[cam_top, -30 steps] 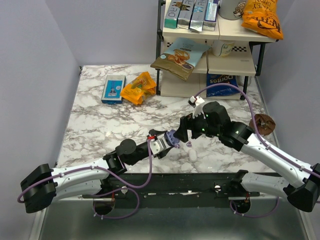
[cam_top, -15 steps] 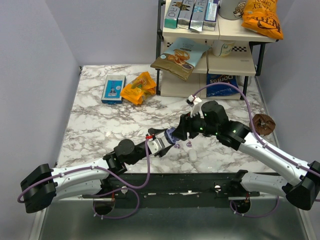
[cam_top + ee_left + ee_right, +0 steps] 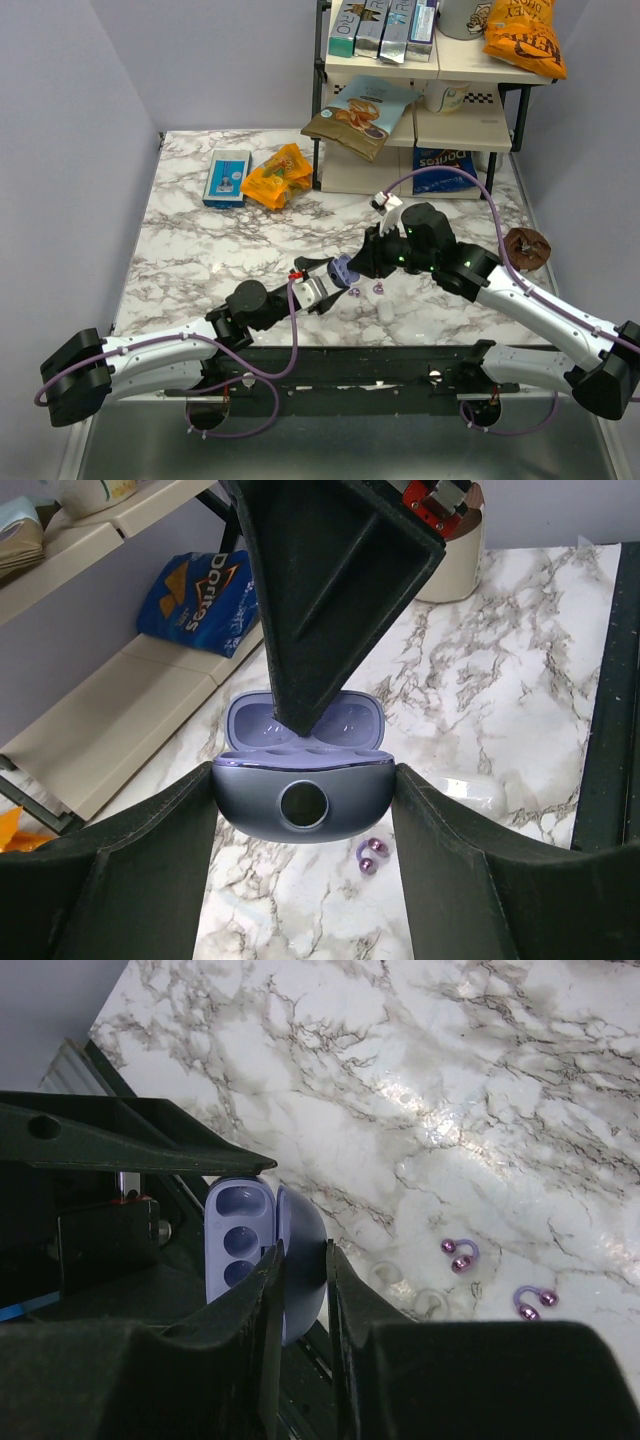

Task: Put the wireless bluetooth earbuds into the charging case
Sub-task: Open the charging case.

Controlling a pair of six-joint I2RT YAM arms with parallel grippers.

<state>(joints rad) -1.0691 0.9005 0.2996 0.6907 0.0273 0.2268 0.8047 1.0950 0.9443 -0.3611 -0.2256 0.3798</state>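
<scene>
since a second before, the left gripper (image 3: 335,277) had not been shifted: the charging case (image 3: 344,270) was kept clamped between its fingers, lid open. the right gripper (image 3: 362,266) had been brought in from 3 o'clock and narrowed onto the lid's edge. one earbud (image 3: 353,291) and a second earbud (image 3: 378,289) were left on the marble table (image 3: 200,250) at 5 o'clock of the case, with nothing over them. a blue box (image 3: 227,177) and an orange packet (image 3: 278,175) were seen at 11 o'clock, and a shelf rack (image 3: 470,128) at 1 o'clock.

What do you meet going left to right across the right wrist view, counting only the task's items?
Open charging case → first earbud on the marble → second earbud, also on the marble, lower in the frame.
</scene>
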